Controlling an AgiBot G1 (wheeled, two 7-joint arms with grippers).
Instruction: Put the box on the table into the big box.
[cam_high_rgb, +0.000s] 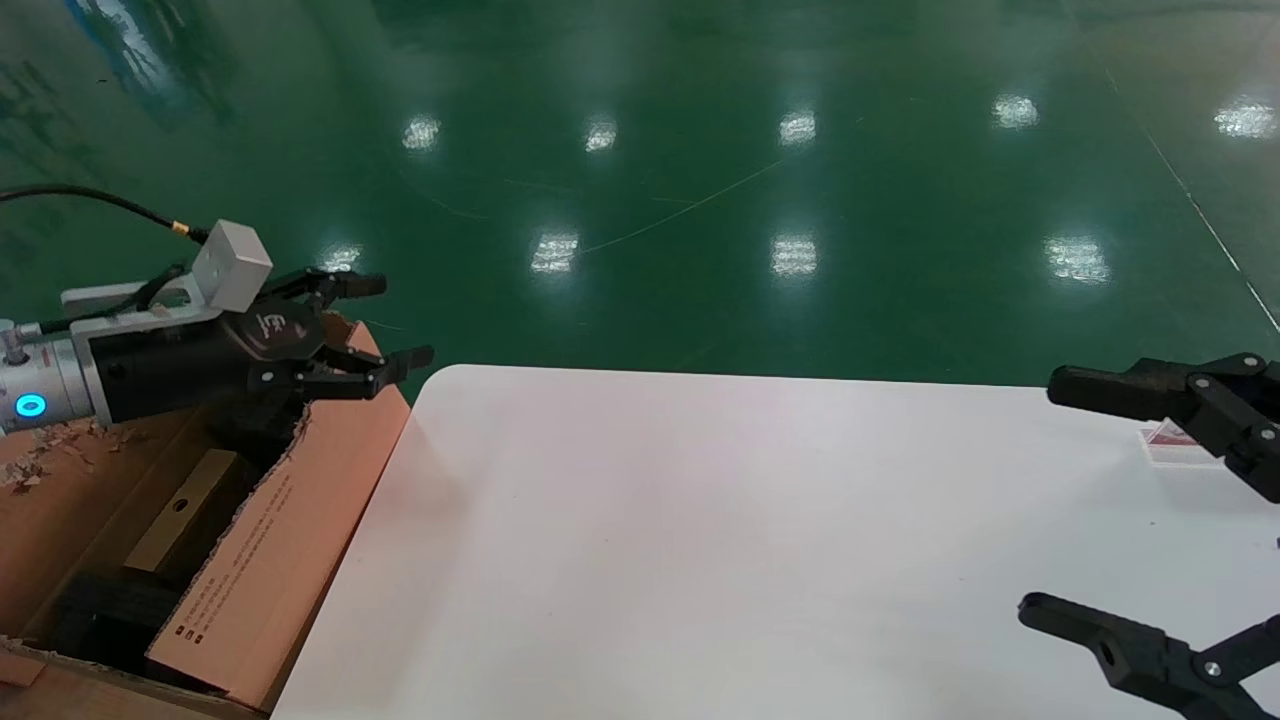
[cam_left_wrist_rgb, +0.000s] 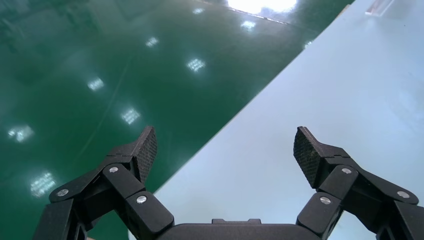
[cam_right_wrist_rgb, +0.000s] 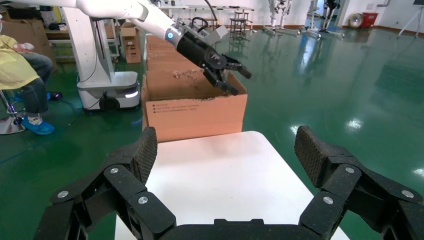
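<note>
The big box (cam_high_rgb: 270, 560) stands open on the floor against the left end of the white table (cam_high_rgb: 700, 540); it also shows in the right wrist view (cam_right_wrist_rgb: 195, 112). A small brown cardboard box (cam_high_rgb: 180, 520) lies inside it, partly in shadow. My left gripper (cam_high_rgb: 400, 320) hovers over the big box's far corner, open and empty; in its own view (cam_left_wrist_rgb: 225, 145) only table (cam_left_wrist_rgb: 325, 125) and floor lie between the fingers. It also shows in the right wrist view (cam_right_wrist_rgb: 235, 80). My right gripper (cam_high_rgb: 1048, 495) is open and empty above the table's right end (cam_right_wrist_rgb: 225, 145).
A small red-and-white card (cam_high_rgb: 1170, 440) lies on the table near the right gripper. Shiny green floor (cam_high_rgb: 700, 150) surrounds the table. In the right wrist view a white robot base (cam_right_wrist_rgb: 107, 92), more cartons (cam_right_wrist_rgb: 131, 40) and a seated person (cam_right_wrist_rgb: 20, 75) are beyond the big box.
</note>
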